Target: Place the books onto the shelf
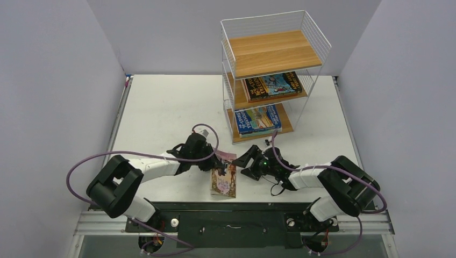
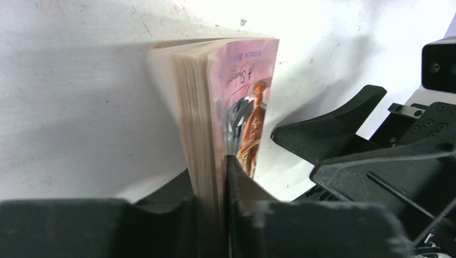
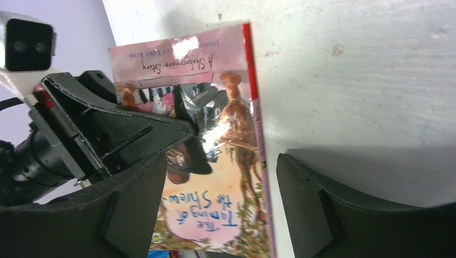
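**Pink book gripped at the front of the table; two covers already seen on the shelf**

The pink book (image 1: 225, 180) is clamped by its page edge in the left pincer (image 1: 214, 161), whose jaws are closed tight on the block of pages. The right pincer (image 1: 244, 164) is held wide open just beside the spine, with nothing in it. Whether the book's lower edge rests on the table (image 1: 161, 113) cannot be told. On the shelf (image 1: 269, 51), one book (image 1: 273, 85) is lying on the middle board and a blue one (image 1: 258, 119) on the bottom board. More may be hidden beneath them. The task is judged to be well advanced, with the pink book yet to be carried across and shelved.
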Robot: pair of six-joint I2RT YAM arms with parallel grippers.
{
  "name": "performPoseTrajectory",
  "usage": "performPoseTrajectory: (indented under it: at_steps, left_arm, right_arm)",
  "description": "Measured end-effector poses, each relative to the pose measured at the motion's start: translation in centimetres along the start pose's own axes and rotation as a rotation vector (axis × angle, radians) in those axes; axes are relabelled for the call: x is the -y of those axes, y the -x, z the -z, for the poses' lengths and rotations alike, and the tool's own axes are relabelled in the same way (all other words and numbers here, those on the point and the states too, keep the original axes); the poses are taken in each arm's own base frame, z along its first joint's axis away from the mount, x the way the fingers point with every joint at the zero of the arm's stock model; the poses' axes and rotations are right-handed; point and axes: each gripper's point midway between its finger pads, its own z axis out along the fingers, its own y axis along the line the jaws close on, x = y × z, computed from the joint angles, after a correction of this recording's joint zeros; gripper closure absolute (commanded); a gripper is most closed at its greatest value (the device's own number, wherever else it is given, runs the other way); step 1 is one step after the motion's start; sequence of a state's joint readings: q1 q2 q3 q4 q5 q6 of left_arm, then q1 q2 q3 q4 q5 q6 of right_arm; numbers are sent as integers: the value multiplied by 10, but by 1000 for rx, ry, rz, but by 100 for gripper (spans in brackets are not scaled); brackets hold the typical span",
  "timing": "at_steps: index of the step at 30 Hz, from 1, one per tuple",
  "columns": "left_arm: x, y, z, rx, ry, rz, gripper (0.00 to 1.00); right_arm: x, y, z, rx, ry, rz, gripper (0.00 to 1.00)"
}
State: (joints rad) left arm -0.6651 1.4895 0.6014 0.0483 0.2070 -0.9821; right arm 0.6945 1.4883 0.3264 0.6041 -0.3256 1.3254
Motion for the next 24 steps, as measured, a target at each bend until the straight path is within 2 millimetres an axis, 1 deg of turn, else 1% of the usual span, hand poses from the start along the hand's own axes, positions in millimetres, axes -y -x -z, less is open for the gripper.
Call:
performPoseTrajectory:
  at_steps: [1, 4, 6, 9, 13, 17, 20, 22, 24]
  left_arm:
    - [0, 0, 2, 1, 1, -3, 100]
    - [6, 0, 12, 5, -18, -32, 100]
    - [8, 0, 16, -4, -36, -43, 100]
    - [14, -6, 21, -35, -90, -46, 100]
    - [35, -13, 34, -73, -202, -63, 100]
    - [65, -12, 53, -83, -339, -84, 100]
    - [87, -6, 67, -67, -426, -83, 100]
    - [98, -1, 75, -52, -471, -85, 100]
    - [108, 3, 82, -38, -508, -85, 100]
  right_arm:
    - [2, 1, 2, 5, -5, -1, 29]
    - [8, 6, 11, 33, -31, 1, 29]
    - [12, 11, 18, 52, -50, 11, 29]
    - [14, 17, 28, 68, -58, 23, 28]
    - [2, 17, 38, 47, -14, 48, 27]
    - [-16, 9, 47, 7, 59, 76, 27]
    - [-29, 5, 55, -13, 110, 90, 26]
    - [-39, 2, 62, -24, 138, 106, 26]
    - [-54, 2, 70, -28, 167, 131, 27]
